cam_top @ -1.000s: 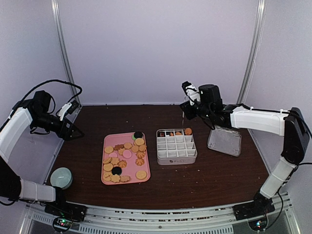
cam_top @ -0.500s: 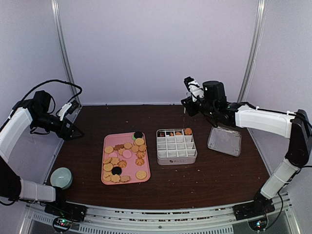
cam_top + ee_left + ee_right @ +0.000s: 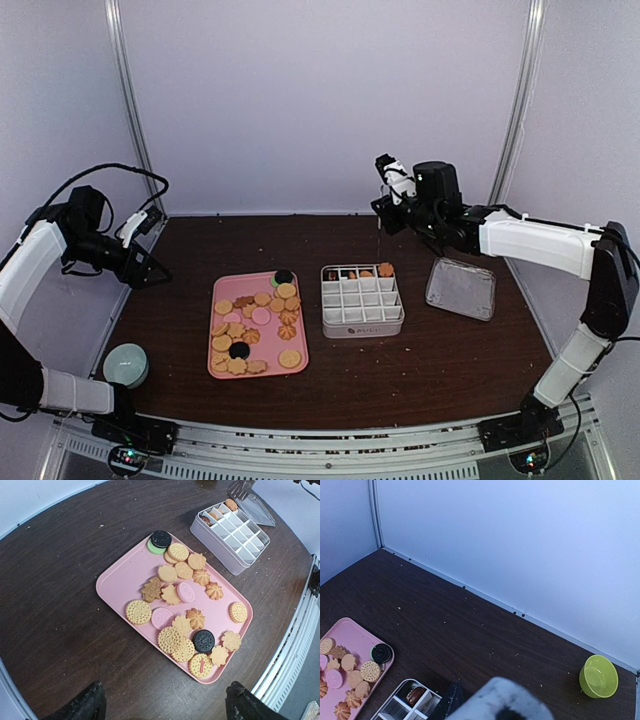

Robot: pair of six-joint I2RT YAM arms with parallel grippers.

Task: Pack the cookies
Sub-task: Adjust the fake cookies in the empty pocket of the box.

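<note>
Cookies (image 3: 170, 639) lie mostly loose on the pink tray (image 3: 112, 582), left of centre on the worktop (image 3: 450, 360). Only a few sit in the far row of the white divided box (image 3: 362, 318) just right of the tray.

The right claw (image 3: 383, 212) hangs high above the far side of the box and appears to pinch a pair of metal tongs (image 3: 241, 487), whose thin length dangles toward the worktop (its own wrist view shows only a grey blur, so the hold is hard to judge). The left claw (image 3: 165, 710) is spread wide and holds nothing, off at the left edge and looking down at the tray.

The likeliest trouble is the tongs themselves. A long tool held at one end can twist or slip in the claw, and its tips may then miss a cell. Several biscuits overlap or touch, so a pinch could lift two, flick a neighbour off the tray, or crack one if squeezed hard. A release over a divider wall would leave the biscuit straddling two cells.

Between the right arm and the tray stands the box, so low tong tips crossing over could catch its rim and shove it. The clear lid (image 3: 460, 288) lies just right of the box, and a green bowl (image 3: 598, 676) sits near the back wall, both well out of that path.
</note>
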